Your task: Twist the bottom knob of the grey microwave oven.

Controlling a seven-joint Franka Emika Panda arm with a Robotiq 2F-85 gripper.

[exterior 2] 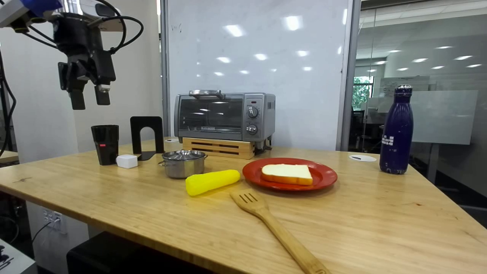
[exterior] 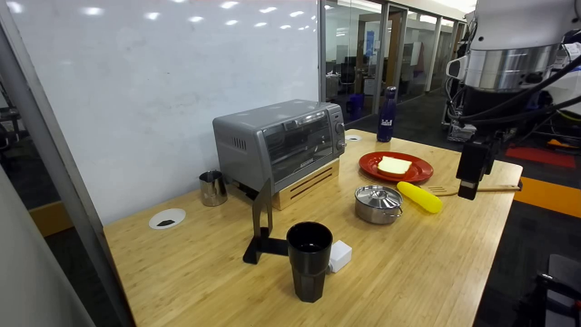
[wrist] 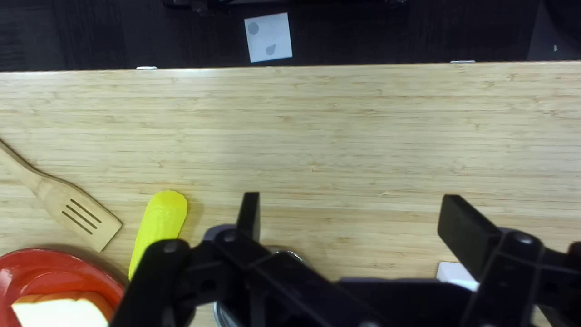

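I have the hand point(exterior 2: 90, 98) hanging in the air above the counter point(exterior 2: 380, 213), released, its fingers point(exterior 2: 77, 99) spread wide; in the wrist view counter wood shows between their tips. The grey microwave oven point(exterior: 277, 136) I am tasked with sits at the back of the counter, in front of the whiteboard point(exterior: 159, 91) and well apart from the hand. Its glass door point(exterior 2: 211, 116) is closed, and it rests over a slatted wooden block point(exterior 2: 218, 148). In an exterior view I can make out the bottom knob point(exterior 2: 252, 129) on the right of its front, below the upper knob point(exterior 2: 252, 112). A small metal cup point(exterior: 213, 188) stands upright near the oven's side, by the whiteboard.

In front of the oven I see a lidded metal pot point(exterior 2: 185, 167), then a long yellow item point(exterior 2: 213, 182) and, just beside that, a red plate point(exterior 2: 323, 179) bearing a slice of bread point(exterior 2: 287, 173). A slotted wooden spatula point(exterior 2: 283, 233) lies with its head near both the yellow item and the plate. A dark blue bottle point(exterior 2: 397, 137) stands upright close to the counter's edge. At the other end, a black tumbler point(exterior 2: 105, 144) stands upright with a white boxy item point(exterior 2: 127, 161) just beside it; I can't tell whether they touch. A black stand point(exterior 2: 146, 121) with an arched opening is near them.
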